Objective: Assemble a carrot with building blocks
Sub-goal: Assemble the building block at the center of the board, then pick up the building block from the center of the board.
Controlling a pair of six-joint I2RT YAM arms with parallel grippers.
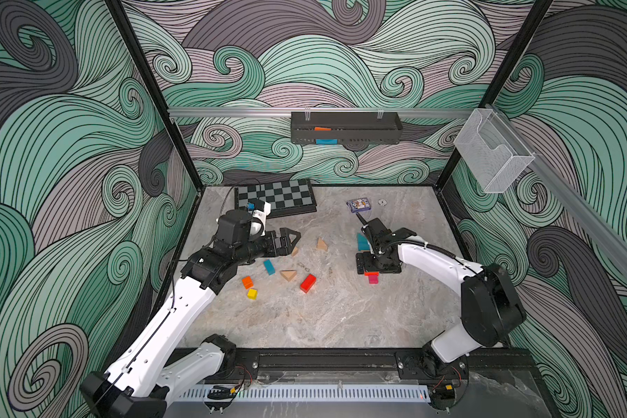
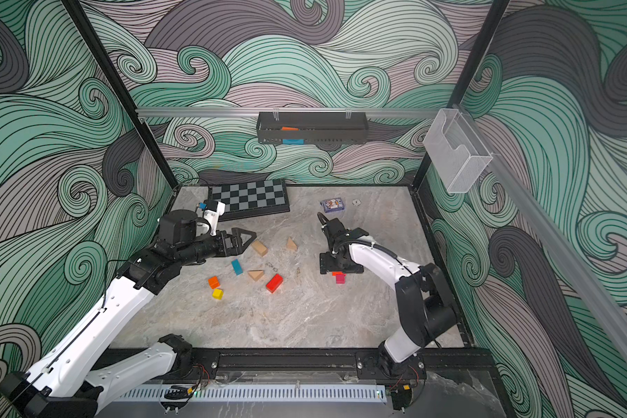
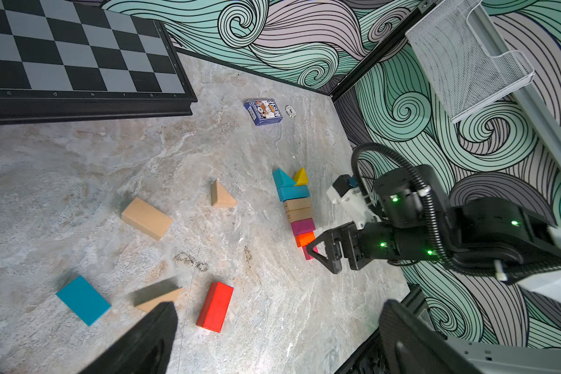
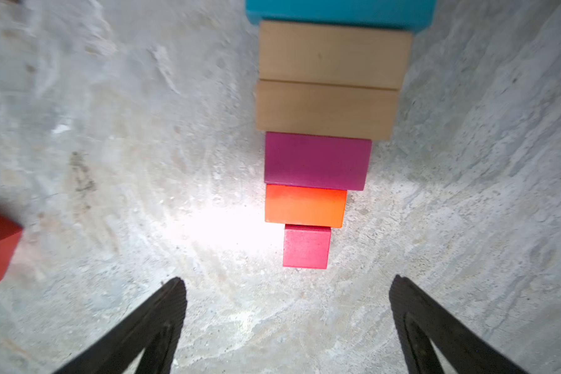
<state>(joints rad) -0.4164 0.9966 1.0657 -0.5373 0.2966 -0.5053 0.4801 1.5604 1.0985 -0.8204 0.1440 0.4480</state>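
right claw (image 4: pixel 287 280) spread wide — pink cube (image 4: pixel 306 246) unheld

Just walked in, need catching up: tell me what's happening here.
A block carrot is being laid flat on the table. A tapering row of blocks lies there, teal and yellow at the wide end, a small pink cube as tip. The right gripper stands open at that tip, holding nothing. The left gripper is open above loose blocks.

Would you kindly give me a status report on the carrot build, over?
Left jaws open, right jaws open, both empty. Carrot row lying flat, pink tip cube free before right jaws. Loose red block well aside.
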